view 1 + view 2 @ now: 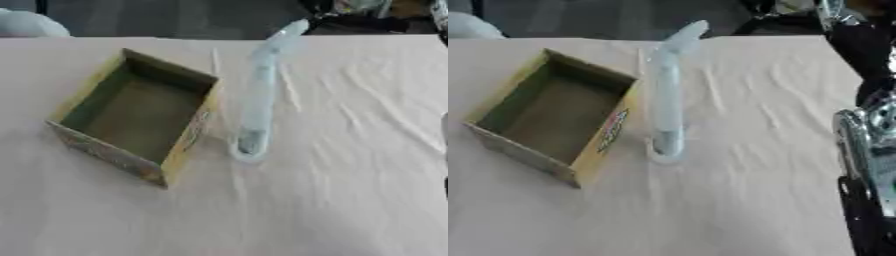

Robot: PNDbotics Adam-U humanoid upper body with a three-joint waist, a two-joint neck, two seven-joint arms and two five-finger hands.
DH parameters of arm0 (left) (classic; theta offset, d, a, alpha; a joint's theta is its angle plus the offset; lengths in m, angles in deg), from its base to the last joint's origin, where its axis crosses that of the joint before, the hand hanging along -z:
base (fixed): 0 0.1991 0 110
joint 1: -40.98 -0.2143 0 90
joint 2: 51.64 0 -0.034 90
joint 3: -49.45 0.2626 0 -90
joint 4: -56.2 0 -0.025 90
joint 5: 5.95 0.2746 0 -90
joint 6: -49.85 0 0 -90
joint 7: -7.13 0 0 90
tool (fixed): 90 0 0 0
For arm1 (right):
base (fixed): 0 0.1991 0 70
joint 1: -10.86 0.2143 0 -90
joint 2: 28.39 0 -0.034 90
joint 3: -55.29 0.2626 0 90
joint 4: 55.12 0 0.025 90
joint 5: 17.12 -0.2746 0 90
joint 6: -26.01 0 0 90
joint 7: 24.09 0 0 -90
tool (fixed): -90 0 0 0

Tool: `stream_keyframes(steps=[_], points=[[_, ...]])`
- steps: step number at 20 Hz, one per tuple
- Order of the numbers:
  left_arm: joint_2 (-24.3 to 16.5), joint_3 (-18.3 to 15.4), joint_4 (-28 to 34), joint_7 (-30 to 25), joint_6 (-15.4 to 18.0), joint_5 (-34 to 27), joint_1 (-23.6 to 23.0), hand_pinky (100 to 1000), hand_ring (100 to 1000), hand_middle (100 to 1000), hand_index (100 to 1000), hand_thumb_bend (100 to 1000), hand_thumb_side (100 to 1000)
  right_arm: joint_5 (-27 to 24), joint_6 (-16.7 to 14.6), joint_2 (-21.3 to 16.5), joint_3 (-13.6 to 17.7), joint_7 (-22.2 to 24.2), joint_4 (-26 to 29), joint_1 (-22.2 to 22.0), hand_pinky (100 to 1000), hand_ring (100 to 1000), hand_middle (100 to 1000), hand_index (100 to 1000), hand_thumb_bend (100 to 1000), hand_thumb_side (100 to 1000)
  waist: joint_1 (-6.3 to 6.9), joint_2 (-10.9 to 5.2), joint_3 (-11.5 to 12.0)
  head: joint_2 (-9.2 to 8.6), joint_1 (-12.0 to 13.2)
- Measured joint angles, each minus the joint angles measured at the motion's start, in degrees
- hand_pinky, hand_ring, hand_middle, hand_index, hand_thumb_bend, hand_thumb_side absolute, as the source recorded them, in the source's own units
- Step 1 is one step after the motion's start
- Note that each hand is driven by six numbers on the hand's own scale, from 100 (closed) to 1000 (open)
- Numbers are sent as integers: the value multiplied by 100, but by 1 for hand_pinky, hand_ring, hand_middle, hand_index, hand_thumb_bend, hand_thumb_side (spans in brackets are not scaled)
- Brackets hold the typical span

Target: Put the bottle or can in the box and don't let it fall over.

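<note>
Far left, an open cardboard box sits on the cloth-covered table, empty inside, yellowish walls w/ a printed pattern; on its right outer wall there's a red-and-dark label, seen best in the right eye view, but no word of it is readable; just beside that wall, right of it, stands a tall clear plastic bottle, upright, base on the cloth, pale cap at top, not yet in the box; it doesn't touch the box wall. It looks empty or nearly so, so prob. very light, thin-walled, a bit squashy, smooth; tall w/ a narrow foot, so it'd tip easily on the wrinkled cloth; best taken around the middle of the body, low enough to keep it steady, then lifted straight up and set down flat on the box floor. No writing shows on the bottle. Far right, only the right arm, black and silver, shows along the edge; both hands are open.
</note>
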Motion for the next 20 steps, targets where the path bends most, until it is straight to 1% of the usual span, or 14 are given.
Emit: stream_keyframes(steps=[3, 5, 8, 10, 14, 15, 16, 17, 18, 19, 20], points=[[-5, -17, 0, 15, -13, 4, -7, 1000, 980, 1000, 891, 169, 815, -115, 28, 3, -33, -27, 0, -53, 893, 631, 861, 839, 675, 100, -26, 0, -19, 0, 21], [-8, -18, 0, 17, -16, 19, -25, 1000, 980, 1000, 891, 168, 815, -338, 53, 4, -91, -58, 0, -129, 896, 630, 868, 853, 680, 100, -47, -5, -44, 3, 29], [-56, -19, 0, 26, -24, 33, -56, 1000, 980, 1000, 891, 168, 815, -920, 34, 3, -206, -136, -1, -248, 886, 616, 863, 876, 691, 100, -85, -38, -81, 5, 42], [-59, -19, 0, 34, -33, 43, -62, 1000, 980, 1000, 891, 168, 815, -1404, -24, 2, -280, -225, -1, -327, 850, 592, 838, 901, 704, 107, -98, -49, -90, 6, 46], [-105, -19, 0, 41, -39, 46, -95, 1000, 980, 1000, 891, 168, 815, -2356, -178, 0, -411, -431, -1, -471, 722, 540, 786, 929, 728, 128, -122, -57, -116, 7, 56], [-106, -19, 0, 41, -40, 47, -98, 1000, 980, 1000, 891, 168, 816, -2569, -203, 0, -444, -485, -1, -502, 676, 522, 768, 932, 738, 138, -125, -58, -120, 9, 58], [-106, -19, 0, 42, -41, 47, -99, 1000, 980, 1000, 891, 167, 816, -2768, -223, -1, -476, -540, -1, -536, 621, 491, 735, 943, 755, 125, -126, -59, -124, 21, 60], [-107, -19, 0, 43, -44, 48, -101, 1000, 980, 1000, 891, 167, 816, -2962, -241, -2, -508, -594, -1, -567, 560, 456, 691, 947, 750, 150, -126, -61, -129, 36, 61], [-107, -19, 0, 47, -49, 50, -101, 1000, 980, 1000, 891, 167, 816, -3153, -266, -2, -543, -644, -1, -602, 560, 456, 691, 947, 750, 150, -127, -63, -130, 48, 62], [-107, -19, 0, 50, -52, 51, -101, 1000, 980, 1000, 891, 167, 816, -3332, -290, -3, -576, -689, -1, -634, 462, 398, 616, 950, 757, 157, -128, -65, -130, 48, 62], [-107, -19, 0, 52, -54, 52, -101, 1000, 980, 1000, 891, 167, 816, -3507, -316, -4, -613, -725, -1, -665, 437, 385, 602, 950, 757, 160, -129, -65, -130, 49, 62]])
